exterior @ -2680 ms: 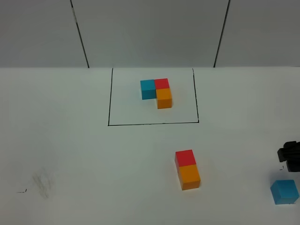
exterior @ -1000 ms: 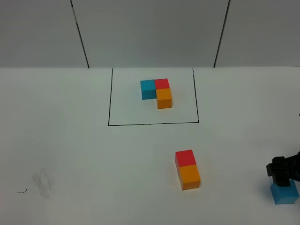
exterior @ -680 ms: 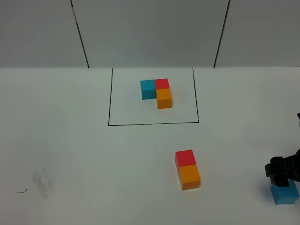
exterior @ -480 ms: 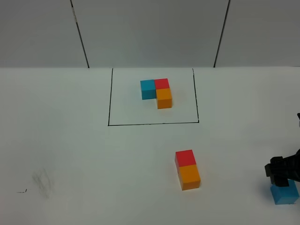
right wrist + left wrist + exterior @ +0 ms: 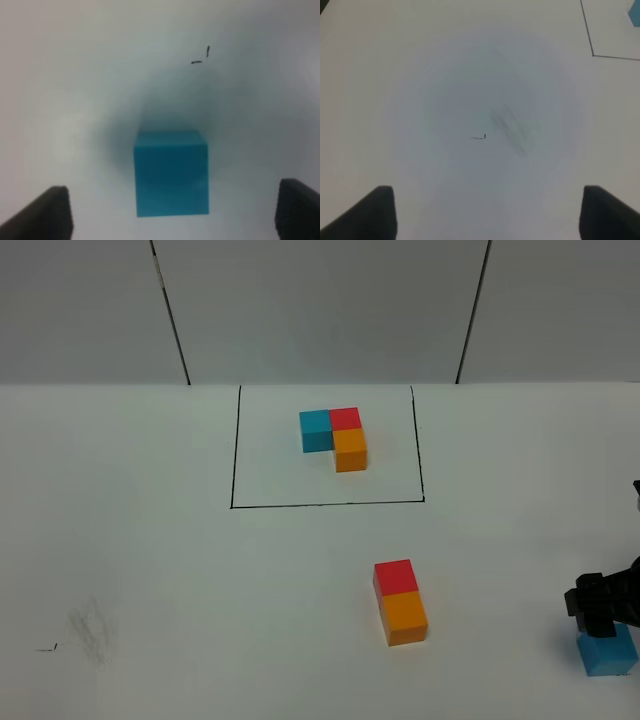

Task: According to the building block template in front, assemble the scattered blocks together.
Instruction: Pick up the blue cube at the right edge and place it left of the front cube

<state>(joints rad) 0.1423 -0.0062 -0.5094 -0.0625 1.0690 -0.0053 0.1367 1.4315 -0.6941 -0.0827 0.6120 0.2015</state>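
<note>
Far across the white table (image 5: 150,540), the template (image 5: 335,437) sits inside its black drawn frame (image 5: 326,505): blue on the left touching red, and orange against the near side of red. Nearer, right of the middle, the loose red cube (image 5: 396,577) and orange cube (image 5: 405,616) lie joined, red on the far side. The blue cube (image 5: 171,172) sits alone at the near right edge, well apart from them. The right gripper (image 5: 175,212) hangs over it, fingers spread wide to either side, clear of its faces. The left gripper (image 5: 485,212) is likewise spread, over bare table with a small pen mark (image 5: 480,137) and a faint smudge (image 5: 512,130).
</note>
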